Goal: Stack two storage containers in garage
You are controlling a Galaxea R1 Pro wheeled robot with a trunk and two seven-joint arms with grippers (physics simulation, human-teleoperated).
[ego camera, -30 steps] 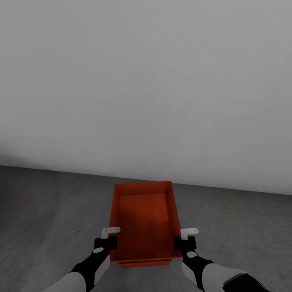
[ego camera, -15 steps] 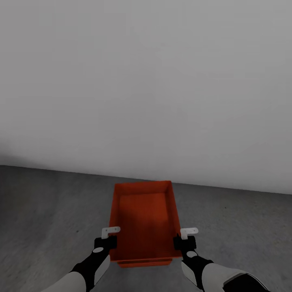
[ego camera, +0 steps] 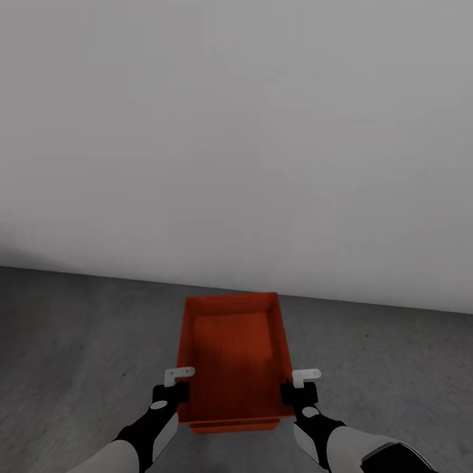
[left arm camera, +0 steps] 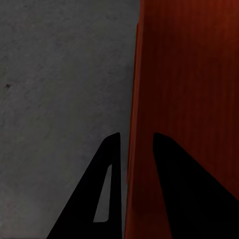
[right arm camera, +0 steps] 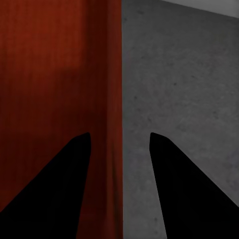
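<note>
One storage container (ego camera: pixel 233 355) shows in the head view, open side up, over the garage floor (ego camera: pixel 79 341). Its far end is near the foot of the pale wall (ego camera: pixel 236 131), well away from any corner. A darker orange lip peeks out below its near end. That may be the second box beneath it, but I cannot tell, and the upper box is not yet set down.

The left gripper (ego camera: pixel 179 378) straddles the container's left long wall near the near end, and the right gripper (ego camera: pixel 303 380) straddles the right long wall.

The main risk is a snag on withdrawal. Each gripper has one finger inside the box, so an arm pulling sideways or back rather than straight up would likely drag the box and skew it. If the box is not seated and one side lets go first, it could tip.

The wrist views show what the head view cannot. At the right gripper (right arm camera: pixel 119 134) the jaws stand clearly apart, with bare floor (right arm camera: pixel 189 74) between the box wall (right arm camera: pixel 107 74) and the outer finger, but that side is still carrying the box. At the left gripper (left arm camera: pixel 137 135) the gap is narrower and the outer finger lies just beside the wall (left arm camera: pixel 132 74). Whether it is clenched there I cannot tell.
</note>
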